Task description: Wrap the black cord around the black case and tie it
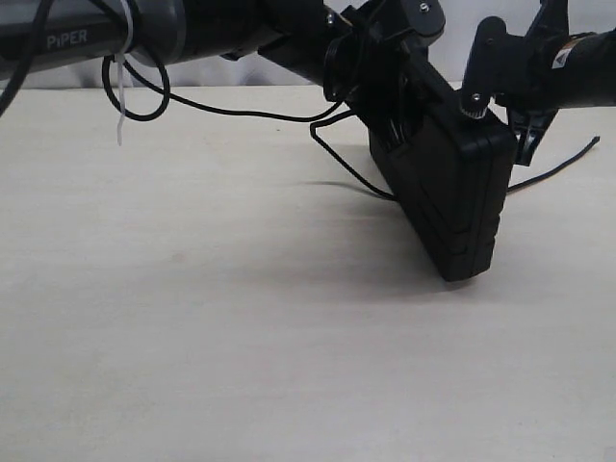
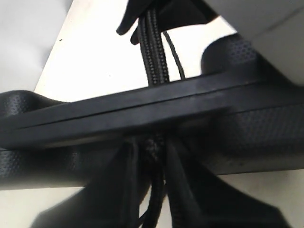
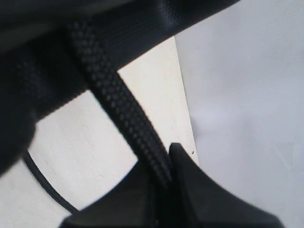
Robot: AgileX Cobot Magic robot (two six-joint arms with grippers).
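Risk, left grip: the black case (image 1: 452, 192) is hanging tilted from the left gripper (image 1: 380, 91), so I judge that a sideways pull on the cord is threatening to twist it out of the cord
Risk, wraps: strands of the black cord (image 3: 118, 104) are lying side by side over the case's rim; any slack is likely letting them slide toward a corner and off
Risk, right grip: the right gripper (image 3: 164, 180) is pinching the braid only near its tips; a hard tug is risking a slip, a weak one is leaving the wrap loose
Left gripper: jaws are pinching cord strands at the case, which is hanging by the cord
Right gripper: jaws are pressing shut on the braided cord alone
Case position: hanging over the far right part of the table (image 1: 192, 337), lowest corner pointing down; contact there I cannot tell
Cord position: one length is running along the table's far side to the case, and a tail is lying toward the far right corner
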